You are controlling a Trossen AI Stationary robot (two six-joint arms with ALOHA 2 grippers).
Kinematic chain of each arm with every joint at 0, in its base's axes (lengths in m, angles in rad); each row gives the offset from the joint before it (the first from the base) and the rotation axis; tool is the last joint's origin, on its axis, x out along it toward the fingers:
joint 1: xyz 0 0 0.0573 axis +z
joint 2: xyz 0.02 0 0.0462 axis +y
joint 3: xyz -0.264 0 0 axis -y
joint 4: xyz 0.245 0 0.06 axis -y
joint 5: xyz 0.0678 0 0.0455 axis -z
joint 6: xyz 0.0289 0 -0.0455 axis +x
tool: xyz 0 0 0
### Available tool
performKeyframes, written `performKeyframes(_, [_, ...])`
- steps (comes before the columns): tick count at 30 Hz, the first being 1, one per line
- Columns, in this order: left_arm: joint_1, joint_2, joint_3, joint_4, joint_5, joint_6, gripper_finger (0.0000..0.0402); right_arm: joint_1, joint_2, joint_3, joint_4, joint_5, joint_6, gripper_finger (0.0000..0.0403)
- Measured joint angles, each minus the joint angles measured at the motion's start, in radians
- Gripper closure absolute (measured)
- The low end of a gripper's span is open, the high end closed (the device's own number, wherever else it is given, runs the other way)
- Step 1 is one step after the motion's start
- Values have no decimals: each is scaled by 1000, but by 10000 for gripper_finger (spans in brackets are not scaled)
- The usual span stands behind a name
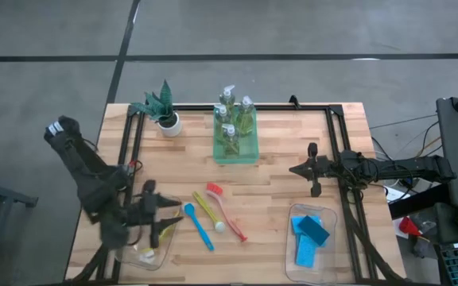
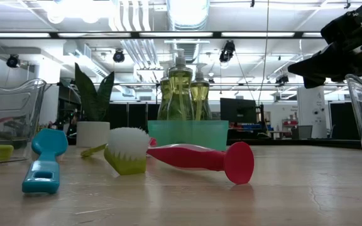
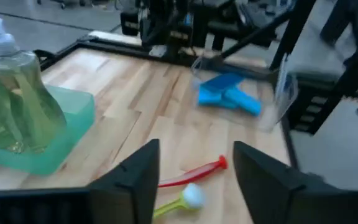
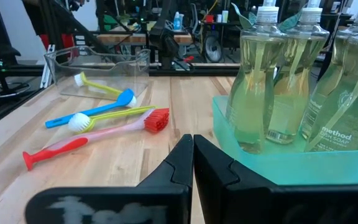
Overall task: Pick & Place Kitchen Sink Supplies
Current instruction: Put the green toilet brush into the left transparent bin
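Three slim long-handled brushes lying loose on the wooden table [image 1: 269, 199] in the high view: blue brush [image 1: 198, 226], yellow brush [image 1: 207, 211], pink-red brush [image 1: 226, 210], side by side. Just left of these, left gripper [image 1: 168, 215] over the clear plastic bin [image 1: 151, 256] at the near-left corner, with a fourth, yellow-handled brush [image 1: 145, 253] lying inside. Clear pump bottles of yellow-green soap [image 1: 234, 121] upright in the green tray [image 1: 235, 154] at the far middle. Blue and teal rectangular sponges [image 1: 311, 236] in a second clear bin [image 1: 293, 256], near right. Right gripper [image 1: 298, 169] idle, right of centre.

Low view: same three brushes in front, tray and bottles behind, spiky green plant in a white pot [image 2: 93, 118] to the left.

Left wrist view: fingers [image 3: 140, 180] standing well apart, nothing between, red and yellow brushes on the table beyond.

Right wrist view: fingers [image 4: 179, 167] pressed together, empty, with soap bottles close alongside.
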Motion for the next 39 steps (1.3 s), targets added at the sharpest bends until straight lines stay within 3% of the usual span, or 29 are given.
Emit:
performKeyframes(6, [211, 49, 0, 35, 191, 275, 150, 0, 0, 0, 0, 0, 0, 394])
performKeyframes(10, [332, 99, -1, 56, 357, 419, 145, 0, 0, 0, 0, 0, 0, 394])
performKeyframes(15, [428, 183, -1, 71, 462, 519, 152, 0, 0, 0, 0, 0, 0, 394])
performKeyframes(24, [515, 372, 6, 198, 583, 631, 154, 0, 1, 0, 0, 0, 0, 394])
performKeyframes(33, [538, 511, 21, 187, 775, 674, 155, 0, 1, 0, 0, 0, 0, 394])
performKeyframes(39, [545, 573, 21, 188, 796, 677, 155, 0, 1, 0, 0, 0, 0, 394])
